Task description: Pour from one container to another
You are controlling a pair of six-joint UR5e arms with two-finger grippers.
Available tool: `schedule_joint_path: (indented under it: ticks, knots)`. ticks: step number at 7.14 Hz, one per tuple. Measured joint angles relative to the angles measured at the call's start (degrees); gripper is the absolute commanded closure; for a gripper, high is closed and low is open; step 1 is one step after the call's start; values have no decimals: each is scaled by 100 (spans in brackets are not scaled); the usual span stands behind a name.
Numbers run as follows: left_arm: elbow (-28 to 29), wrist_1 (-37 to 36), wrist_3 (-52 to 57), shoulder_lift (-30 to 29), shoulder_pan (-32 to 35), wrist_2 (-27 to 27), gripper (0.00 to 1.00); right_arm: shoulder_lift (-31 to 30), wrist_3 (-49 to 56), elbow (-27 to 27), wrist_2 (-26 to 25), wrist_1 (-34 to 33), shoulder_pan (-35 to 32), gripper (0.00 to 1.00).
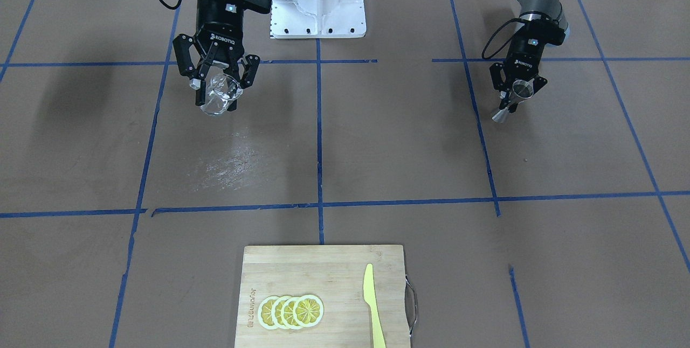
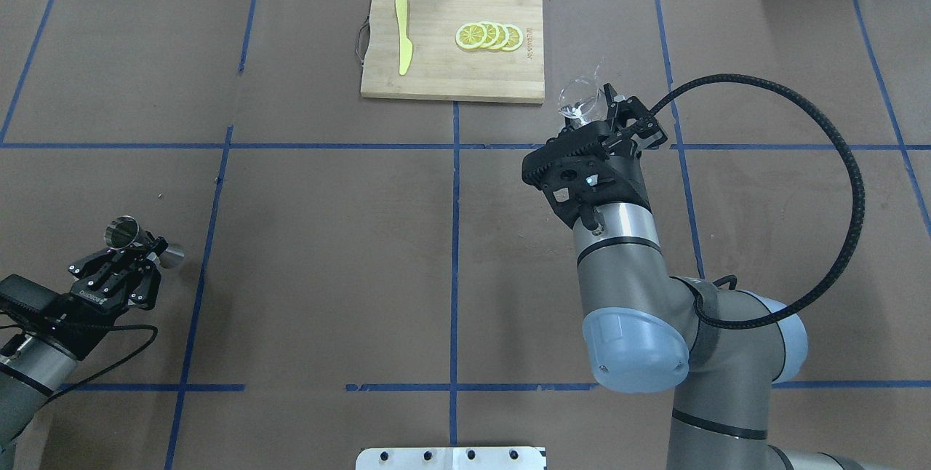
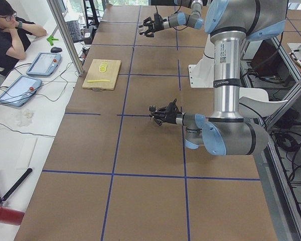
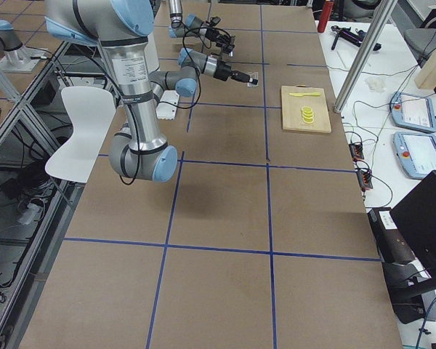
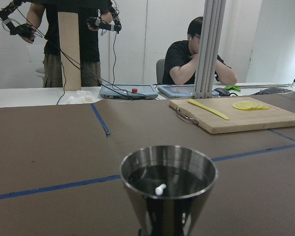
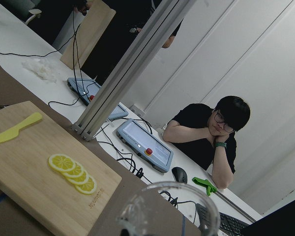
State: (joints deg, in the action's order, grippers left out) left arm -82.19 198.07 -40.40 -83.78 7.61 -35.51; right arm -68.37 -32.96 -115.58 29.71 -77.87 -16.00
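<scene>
Overhead exterior view: right fingers [image 2: 631,112] clamped on the glass [image 2: 580,100], left fingers [image 2: 145,255] clamped on the jigger [image 2: 122,232]. Both are lifted off the counter [image 2: 327,273], nothing resting on it.

- Jigger: toward the counter's left end, on the robot's side of the middle. Grip sits at the narrow waist, so it can't slip and the upper bowl is clear to receive. Left wrist-mounted view shows it upright, mouth up and level. Small white speck inside the bowl, cannot tell what it is.
- Glass: right half of the counter, closer to the far edge, just off the near right corner of the cutting board [image 2: 451,84]. Front view has the fingers on opposite sides of the wall, leaving the rim free as a pour lip. Right wrist-mounted view is rolled, so I'd judge the glass already sits at some tilt. Contents: cannot tell, too clear.
- Board with lemon slices [image 2: 489,36] and yellow knife [image 2: 402,44] sits at the middle of the far edge, out of both arms' way.

Read on progress: both vessels picked up, pour not started, with glass and jigger well apart. Next move likely needs them brought together mid-counter, glass rim above the jigger mouth.

Risk: small jigger mouth, so a misaligned lip spills onto the counter.
</scene>
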Motion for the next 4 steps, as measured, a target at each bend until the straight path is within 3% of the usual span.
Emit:
schedule_joint_path:
  ticks: [4]
  knots:
    - [-70,-95,8,-4,14,-399,100,-39,0,-7,0,2,0,100]
